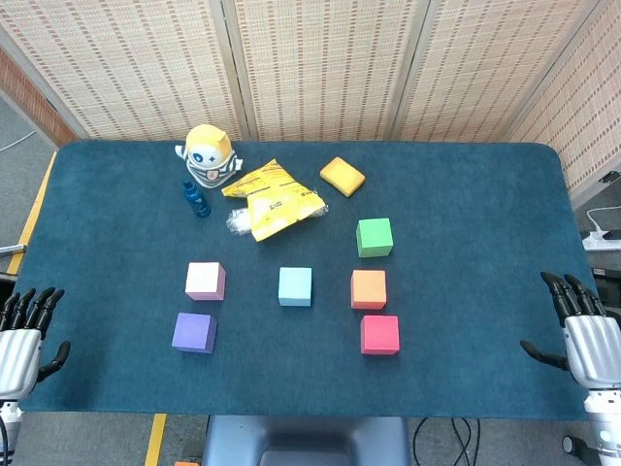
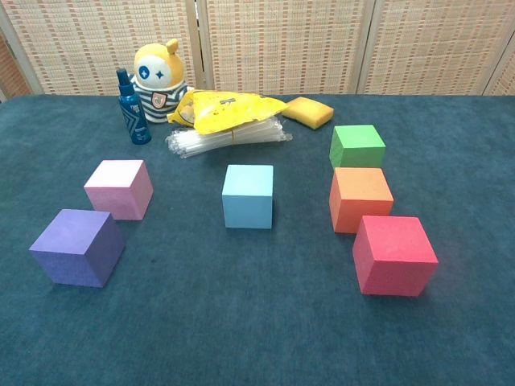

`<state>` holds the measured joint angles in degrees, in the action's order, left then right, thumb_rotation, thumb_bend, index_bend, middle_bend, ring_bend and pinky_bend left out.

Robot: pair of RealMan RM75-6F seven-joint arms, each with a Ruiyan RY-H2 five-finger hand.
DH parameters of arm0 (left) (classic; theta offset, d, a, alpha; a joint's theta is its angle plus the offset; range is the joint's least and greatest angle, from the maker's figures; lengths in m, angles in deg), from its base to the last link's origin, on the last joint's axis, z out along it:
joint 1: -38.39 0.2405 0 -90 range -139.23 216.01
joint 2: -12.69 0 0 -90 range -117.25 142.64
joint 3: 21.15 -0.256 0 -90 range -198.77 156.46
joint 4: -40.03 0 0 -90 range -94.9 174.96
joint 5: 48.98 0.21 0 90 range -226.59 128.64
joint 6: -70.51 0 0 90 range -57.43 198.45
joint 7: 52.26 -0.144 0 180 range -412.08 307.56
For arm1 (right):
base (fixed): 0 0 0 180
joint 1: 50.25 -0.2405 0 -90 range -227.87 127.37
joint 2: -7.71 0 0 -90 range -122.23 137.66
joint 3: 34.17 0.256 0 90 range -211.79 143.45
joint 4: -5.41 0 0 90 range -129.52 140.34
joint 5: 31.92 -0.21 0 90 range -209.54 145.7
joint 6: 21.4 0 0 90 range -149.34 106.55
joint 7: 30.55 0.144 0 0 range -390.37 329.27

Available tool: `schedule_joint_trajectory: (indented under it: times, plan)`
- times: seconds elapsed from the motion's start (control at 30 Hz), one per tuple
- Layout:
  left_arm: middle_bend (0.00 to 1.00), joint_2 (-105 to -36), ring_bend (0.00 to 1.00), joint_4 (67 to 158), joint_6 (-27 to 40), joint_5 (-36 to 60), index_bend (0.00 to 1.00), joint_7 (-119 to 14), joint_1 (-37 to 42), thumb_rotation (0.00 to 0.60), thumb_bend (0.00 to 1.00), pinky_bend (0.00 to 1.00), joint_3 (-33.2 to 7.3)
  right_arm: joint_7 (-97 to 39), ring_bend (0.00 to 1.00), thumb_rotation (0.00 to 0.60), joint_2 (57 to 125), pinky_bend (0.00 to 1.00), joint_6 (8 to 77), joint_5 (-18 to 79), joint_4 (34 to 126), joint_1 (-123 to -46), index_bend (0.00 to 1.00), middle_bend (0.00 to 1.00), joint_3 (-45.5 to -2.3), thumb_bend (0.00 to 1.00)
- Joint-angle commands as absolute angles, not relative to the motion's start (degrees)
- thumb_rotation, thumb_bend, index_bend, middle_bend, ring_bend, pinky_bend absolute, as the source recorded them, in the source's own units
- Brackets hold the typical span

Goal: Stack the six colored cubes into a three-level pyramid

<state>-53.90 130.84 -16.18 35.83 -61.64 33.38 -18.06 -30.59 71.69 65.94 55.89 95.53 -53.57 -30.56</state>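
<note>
We see both our left hand (image 1: 21, 335) and right hand (image 1: 582, 335) released, fingers apart, at the table's (image 1: 466, 194) near corners. All six cubes (image 1: 295, 286) sit apart, unstacked, mid-table.

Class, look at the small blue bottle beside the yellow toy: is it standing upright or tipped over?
Upright. In the chest view the blue bottle stands on its base, cap uppermost, beside the yellow toy.

Nothing legible is showing anywhere: dark print on the yellow packet (image 2: 229, 108) is blurring beyond reading, and the blue bottle (image 2: 132, 108) and the toy figure's badge (image 2: 158, 100) are carrying no readable words.
</note>
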Motion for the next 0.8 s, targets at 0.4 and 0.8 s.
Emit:
schedule_joint_trajectory:
  times: [0.4,0.8]
  plan:
    - [0.11,-53.21,0.07,131.17,-13.08,38.2,0.14,-61.24,29.81,0.6,0.37,0.07,-17.07,-29.24,0.18,0.6,70.53,0.29,66.98,57.05,96.01,-53.65,0.03,0.22,-30.27,0.16]
    - [0.13,-55.3,0.08,127.7,14.29,34.7,0.13,-48.81,10.0,0.6,0.36,0.12,-12.03,-31.11,0.18,0.6,66.43,0.29,66.73,57.8,99.98,-54.89,0.03,0.22,-29.12,0.16]
